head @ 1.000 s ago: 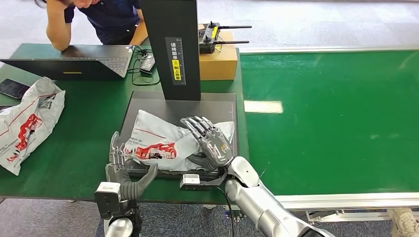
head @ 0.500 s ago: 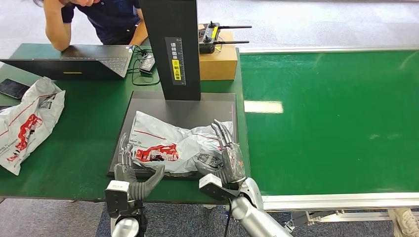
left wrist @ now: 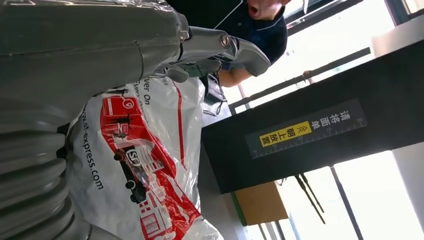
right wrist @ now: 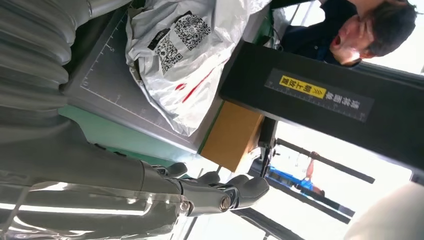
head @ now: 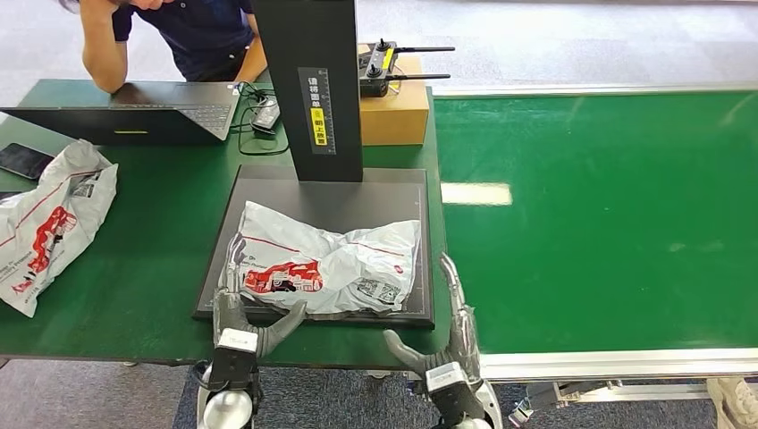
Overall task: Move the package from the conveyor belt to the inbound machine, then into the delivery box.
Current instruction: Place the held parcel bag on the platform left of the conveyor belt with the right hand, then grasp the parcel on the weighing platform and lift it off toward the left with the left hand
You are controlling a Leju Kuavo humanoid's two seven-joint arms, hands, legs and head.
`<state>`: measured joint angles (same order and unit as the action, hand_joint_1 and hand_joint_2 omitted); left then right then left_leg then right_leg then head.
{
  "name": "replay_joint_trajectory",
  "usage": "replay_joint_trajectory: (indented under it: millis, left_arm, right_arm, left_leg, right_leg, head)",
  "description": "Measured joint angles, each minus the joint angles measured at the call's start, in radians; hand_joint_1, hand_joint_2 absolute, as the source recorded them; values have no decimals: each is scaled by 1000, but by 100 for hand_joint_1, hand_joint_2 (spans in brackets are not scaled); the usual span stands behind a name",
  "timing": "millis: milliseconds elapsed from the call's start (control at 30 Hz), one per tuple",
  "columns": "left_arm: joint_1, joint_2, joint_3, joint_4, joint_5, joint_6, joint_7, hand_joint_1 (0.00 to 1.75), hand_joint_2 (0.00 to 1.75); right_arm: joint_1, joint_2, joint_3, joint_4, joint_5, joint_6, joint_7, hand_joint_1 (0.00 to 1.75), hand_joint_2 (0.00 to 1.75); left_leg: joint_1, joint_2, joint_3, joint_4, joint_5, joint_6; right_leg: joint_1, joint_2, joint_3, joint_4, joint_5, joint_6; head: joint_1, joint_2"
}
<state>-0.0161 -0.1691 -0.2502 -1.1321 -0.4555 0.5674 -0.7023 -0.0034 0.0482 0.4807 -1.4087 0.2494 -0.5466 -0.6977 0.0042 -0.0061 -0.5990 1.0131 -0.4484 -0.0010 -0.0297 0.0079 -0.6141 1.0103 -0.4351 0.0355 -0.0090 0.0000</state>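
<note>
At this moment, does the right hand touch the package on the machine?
Apart. In the head view the right hand stands beside the machine's dark plate, with green table showing between it and the package.

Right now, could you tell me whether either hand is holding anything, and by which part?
Nothing is held. The left hand sits at the package's near edge, fingers apart; the right hand is beside the scanner plate, open.

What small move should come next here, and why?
Probably moving the open left hand in over the top of the package, ready to lift it off the inbound machine's dark plate. The package lies flat there under the black column; the left fingers reach its near-left corner, while the right hand stands open beside the plate, holding nothing.
</note>
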Motion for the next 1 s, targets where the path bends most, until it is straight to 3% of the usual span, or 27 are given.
replay_joint_trajectory:
  millis: [200, 567, 800, 1000]
  left_arm:
    - [-5, -1, 12, -16, -164, -2, 15, 0, 175]
    - [-107, -3, -59, -10, -549, -151, 156, 0, 175]
    - [-237, -3, -94, 126, -638, -190, 197, 0, 175]
    - [-316, -2, -97, 277, -713, -165, 247, 0, 175]
  right_arm:
    - [86, 2, -67, -113, -46, 91, 0, 0, 175]
    - [205, 38, -211, -250, -24, 218, 0, 0, 175]
    - [228, 70, -271, -282, -9, 272, 0, 0, 175]
    - [235, 87, -302, -285, -12, 285, 0, 0, 175]
  left_leg:
    - [0, 0, 0, 0, 0, 0]
    - [0, 0, 1, 0, 0, 0]
    - [0, 0, 1, 0, 0, 0]
    - [0, 0, 1, 0, 0, 0]
  right_leg:
    - [0, 0, 0, 0, 0, 0]
    - [0, 0, 0, 0, 0, 0]
    - [0, 0, 1, 0, 0, 0]
    - [0, 0, 1, 0, 0, 0]
  head:
    - [0, 0]
    - [0, 0]
    - [0, 0]
    - [0, 0]
